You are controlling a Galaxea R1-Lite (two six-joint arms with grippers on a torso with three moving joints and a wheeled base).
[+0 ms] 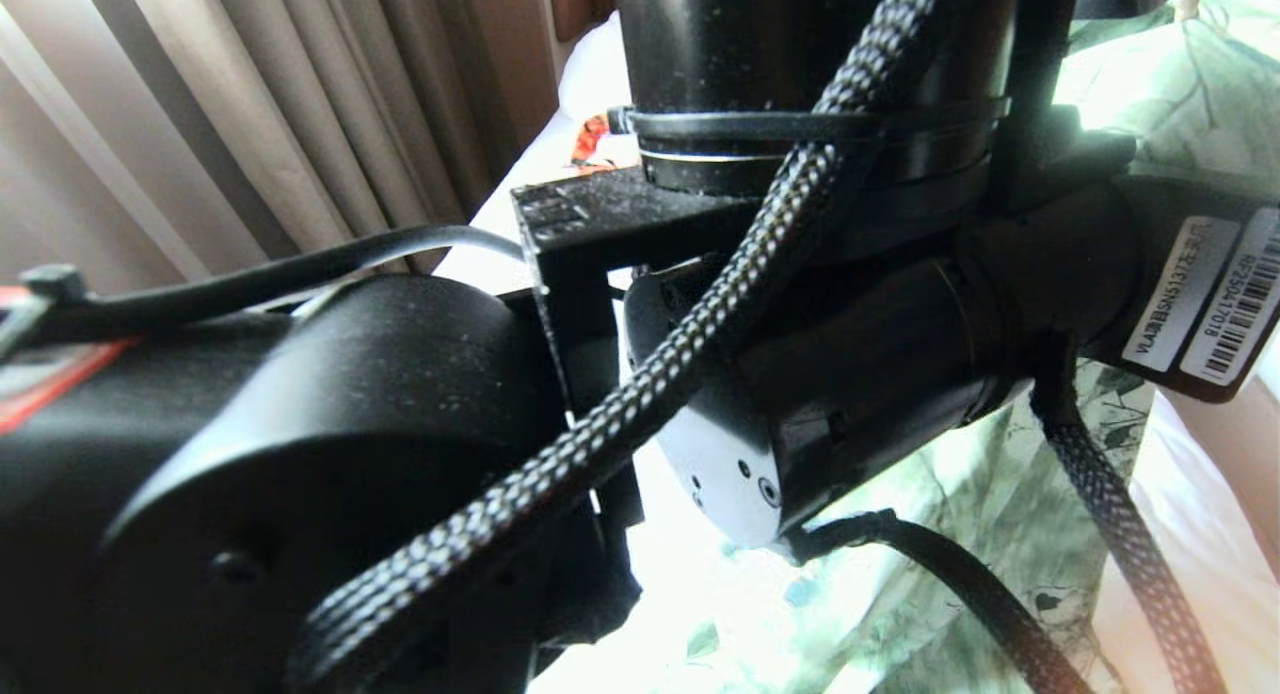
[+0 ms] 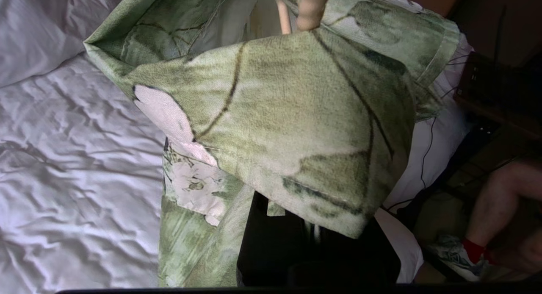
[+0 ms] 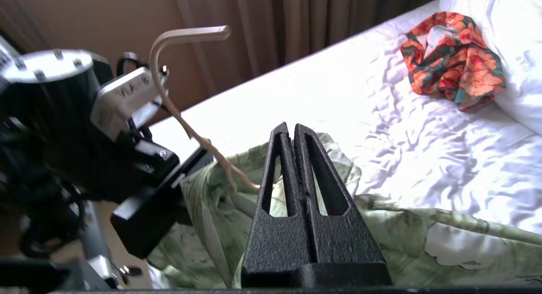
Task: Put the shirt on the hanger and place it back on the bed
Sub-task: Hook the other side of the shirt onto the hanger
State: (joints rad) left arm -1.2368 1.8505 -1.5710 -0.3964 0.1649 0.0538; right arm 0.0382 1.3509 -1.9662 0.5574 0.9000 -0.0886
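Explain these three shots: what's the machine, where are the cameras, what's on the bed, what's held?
A two-armed wheeled robot. The head camera looks down, but its own black arms block most of that view. The other two cameras sit on the wrists, behind each tool. On the bed lie a green floral shirt and, by the pillow, an orange patterned garment. The shirt drapes over the left tool, with the hanger hook poking out of it. The right tool is shut above the fabric; whether it grips anything is unclear.
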